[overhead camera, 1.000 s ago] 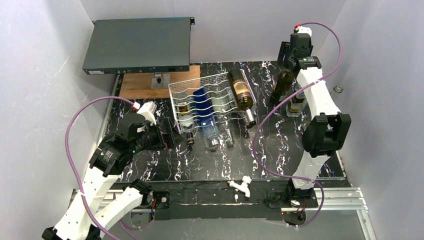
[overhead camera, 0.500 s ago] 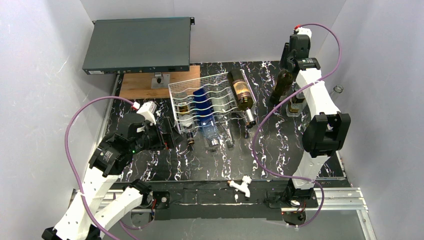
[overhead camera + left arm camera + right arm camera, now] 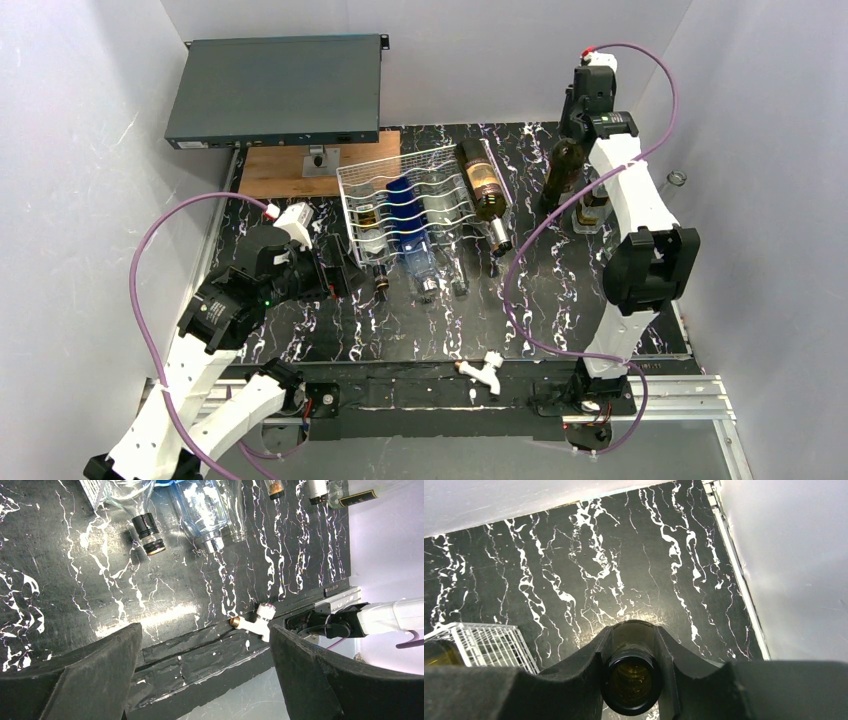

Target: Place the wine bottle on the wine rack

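Observation:
A dark wine bottle [image 3: 560, 180] stands upright at the back right of the black marbled table. My right gripper [image 3: 575, 132] comes down over its top, and in the right wrist view both fingers press on the neck just below the open mouth [image 3: 631, 682], so the gripper [image 3: 633, 630] is shut on the bottle. The white wire wine rack [image 3: 395, 163] sits mid-table with several bottles lying in it; a corner of it [image 3: 489, 642] shows in the right wrist view. My left gripper [image 3: 340, 268] hovers left of the rack, open [image 3: 205, 630] and empty.
A dark grey flat box [image 3: 275, 90] sits on a stand over a wooden board [image 3: 280, 175] at the back left. A labelled bottle [image 3: 482, 190] lies along the rack's right side. Another bottle [image 3: 592, 210] stands behind the right arm. A white fitting [image 3: 485, 372] lies at the near edge.
The right gripper's jaws have closed onto the bottle's neck, and the bottle now stands a little straighter. The left arm has not moved.

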You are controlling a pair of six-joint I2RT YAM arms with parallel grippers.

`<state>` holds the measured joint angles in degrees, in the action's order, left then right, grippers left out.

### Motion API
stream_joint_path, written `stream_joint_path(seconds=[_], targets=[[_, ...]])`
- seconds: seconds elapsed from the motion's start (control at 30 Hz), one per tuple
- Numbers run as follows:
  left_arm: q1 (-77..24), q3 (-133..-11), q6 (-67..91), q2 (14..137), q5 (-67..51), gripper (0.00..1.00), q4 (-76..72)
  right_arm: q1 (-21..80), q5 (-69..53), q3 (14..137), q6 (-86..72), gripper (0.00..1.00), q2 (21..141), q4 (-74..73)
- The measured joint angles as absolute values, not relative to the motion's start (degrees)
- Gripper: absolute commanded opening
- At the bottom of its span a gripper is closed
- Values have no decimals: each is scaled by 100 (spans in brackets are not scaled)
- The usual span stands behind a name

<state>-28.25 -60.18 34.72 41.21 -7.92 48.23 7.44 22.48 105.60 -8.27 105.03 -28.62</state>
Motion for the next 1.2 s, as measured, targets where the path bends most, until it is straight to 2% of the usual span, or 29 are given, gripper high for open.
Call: stream_joint_path(seconds=[0.27,0.6,1.2], targets=[[-2825,-6018,3472,4147,-790,98,4823,1000,2150,10895,-825,1,10453,-2965],[-2825,-6018,3476,4195,-790,98,4823,2108,2687,10665,-471,1,9988,-2840],[-2825,-6018,3514,4246,-790,98,4823,2974,2845,12243,294,1,9786,-2646]])
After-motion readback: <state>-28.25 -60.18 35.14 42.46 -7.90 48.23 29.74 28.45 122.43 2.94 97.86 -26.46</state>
